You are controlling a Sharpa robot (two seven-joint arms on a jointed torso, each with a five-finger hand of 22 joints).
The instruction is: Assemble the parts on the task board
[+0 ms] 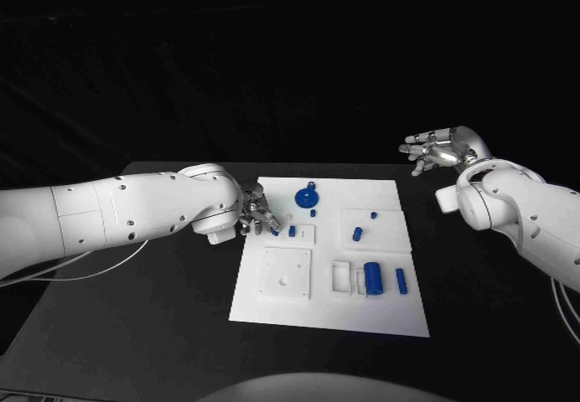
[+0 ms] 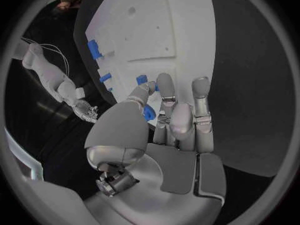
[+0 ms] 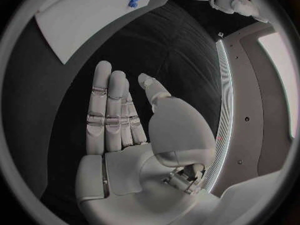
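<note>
The white task board (image 1: 326, 301) lies in the middle of the black table. My left hand (image 1: 256, 216) is at the board's left edge and pinches a small blue part (image 2: 148, 113) between thumb and fingers (image 2: 201, 92). Just past the fingertips a blue peg (image 1: 292, 230) stands in the board. A round blue part (image 1: 307, 198) lies near the far edge, and two small blue pieces (image 1: 358, 232) sit mid-board. Two blue cylinders (image 1: 374, 279) lie at the right by a white slot. My right hand (image 1: 441, 149) is raised off the board's far right corner, fingers straight (image 3: 109, 110), holding nothing.
A raised white square plate (image 1: 287, 272) sits on the board's near left. Bare black table (image 1: 133, 335) surrounds the board. Thin white cables (image 1: 85, 264) trail under my left arm.
</note>
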